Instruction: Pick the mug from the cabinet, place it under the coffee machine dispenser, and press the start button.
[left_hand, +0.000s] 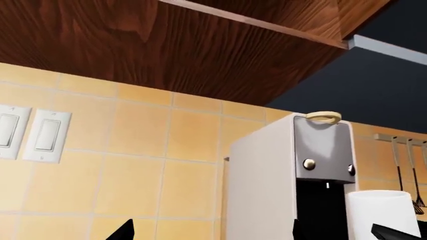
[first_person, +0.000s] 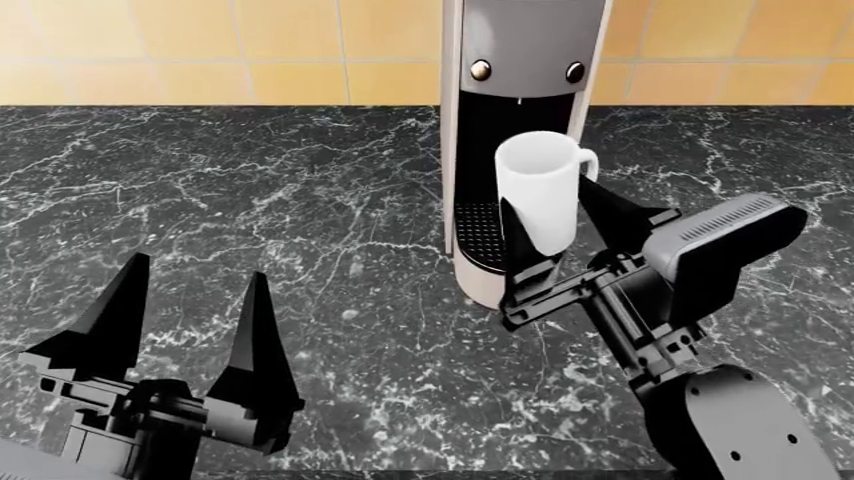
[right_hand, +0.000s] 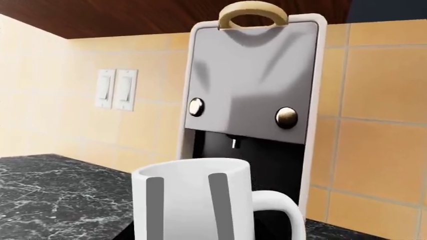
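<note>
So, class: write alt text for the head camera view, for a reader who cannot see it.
The right gripper holds a white mug upright in front of the coffee machine, above its drip tray. The left gripper is open and empty over the black marble counter.

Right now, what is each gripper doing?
Left gripper: open, holding nothing.
Right gripper: closed on the mug, in front of the coffee machine dispenser.

so the counter (first_person: 267, 200) is black marble with white veins all over, running back to a yellow tiled wall (first_person: 200, 50); only thing actually sitting on it is the coffee machine (first_person: 523, 40), off-white, backed up near the wall, its rounded black drip tray (first_person: 478, 235) poking forward
</note>
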